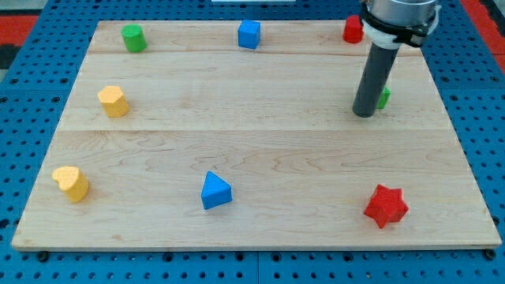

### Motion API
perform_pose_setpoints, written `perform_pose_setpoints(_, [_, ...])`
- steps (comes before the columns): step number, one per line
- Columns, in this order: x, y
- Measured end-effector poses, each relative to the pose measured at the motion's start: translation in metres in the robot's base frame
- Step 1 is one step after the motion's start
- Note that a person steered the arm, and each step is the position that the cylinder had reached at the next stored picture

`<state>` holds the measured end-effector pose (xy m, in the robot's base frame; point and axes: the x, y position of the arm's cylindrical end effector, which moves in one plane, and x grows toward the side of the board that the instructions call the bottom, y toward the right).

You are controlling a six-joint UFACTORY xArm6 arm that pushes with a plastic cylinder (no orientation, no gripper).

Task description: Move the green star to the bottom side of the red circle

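The red circle (pixel 353 30) stands at the view's top right edge of the wooden board, partly hidden by the arm. The green star (pixel 384 98) lies below it and a little to the right, mostly hidden behind the dark rod; only a green sliver shows. My tip (pixel 364 114) rests on the board just left of and touching or nearly touching the green star.
A green cylinder (pixel 133 38) and a blue cube (pixel 249 34) sit along the top edge. Two yellow blocks (pixel 114 101) (pixel 71 183) are at the left. A blue triangle (pixel 215 191) is at bottom centre, a red star (pixel 386 206) at bottom right.
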<state>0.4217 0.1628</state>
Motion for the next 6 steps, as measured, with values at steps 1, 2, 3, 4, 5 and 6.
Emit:
perform_pose_setpoints(1, [0.028, 0.014])
perform_pose_setpoints(2, [0.017, 0.053])
perform_pose_setpoints(3, [-0.006, 0.043])
perform_pose_setpoints(4, [-0.029, 0.018])
perform_pose_setpoints(5, [-0.053, 0.0])
perform_pose_setpoints(6, [-0.066, -0.013])
